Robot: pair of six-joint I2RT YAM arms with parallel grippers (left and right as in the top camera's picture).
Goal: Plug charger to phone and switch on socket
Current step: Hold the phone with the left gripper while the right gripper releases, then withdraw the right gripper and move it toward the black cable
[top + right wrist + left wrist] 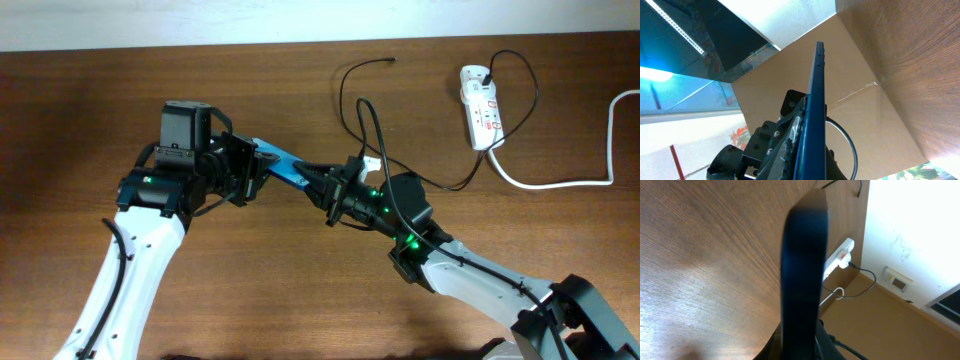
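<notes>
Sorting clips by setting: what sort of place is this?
Probably an indoor office or lab bench: a wood-grain table, a white power strip on it, and a plain white wall with a faceplate nearby.

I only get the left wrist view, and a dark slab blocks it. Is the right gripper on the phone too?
Observer: Yes, the right gripper is shut on the phone, opposite the left gripper.
Operator: Where's the charger tip?
Observer: The charger tip lies loose on the table, near the far edge, in neither gripper.
Operator: Screen facing?
Observer: Its blue back shows from overhead, so roughly downward.
</notes>
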